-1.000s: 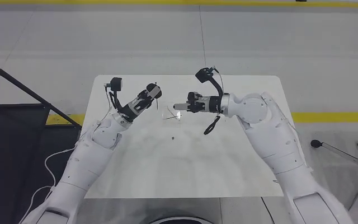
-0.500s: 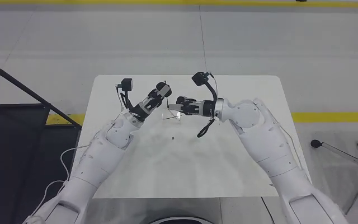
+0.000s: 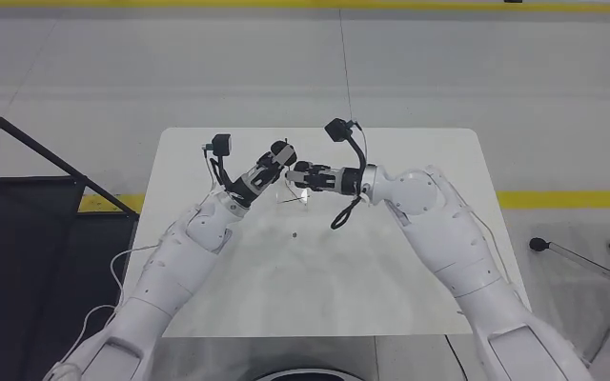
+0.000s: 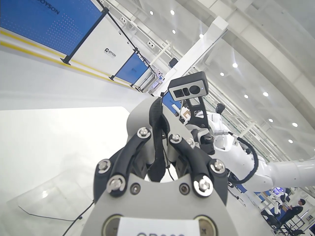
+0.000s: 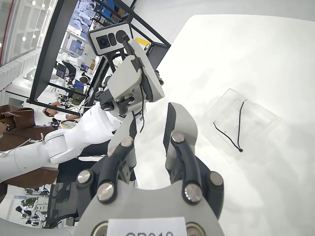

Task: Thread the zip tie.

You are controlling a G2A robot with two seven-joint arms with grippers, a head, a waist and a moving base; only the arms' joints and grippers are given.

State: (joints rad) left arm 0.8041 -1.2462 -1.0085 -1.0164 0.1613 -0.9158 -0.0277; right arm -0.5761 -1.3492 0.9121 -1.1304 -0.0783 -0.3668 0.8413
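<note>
Above the far middle of the white table (image 3: 400, 276), the left gripper (image 4: 157, 106) is clenched on a thin black plastic zip tie (image 5: 142, 114), whose free length dangles beneath it. The right gripper (image 5: 152, 121) sits just to its right, released, with nothing between its fingers. On the table below, slightly nearer, a clear plastic sheet (image 5: 260, 116) carries a spare black tie (image 5: 239, 126). The likely trouble: the dangling strand looks limp (and very thin), so a closing pinch could nudge it aside or miss. The claws are also close enough to knock together.
</note>
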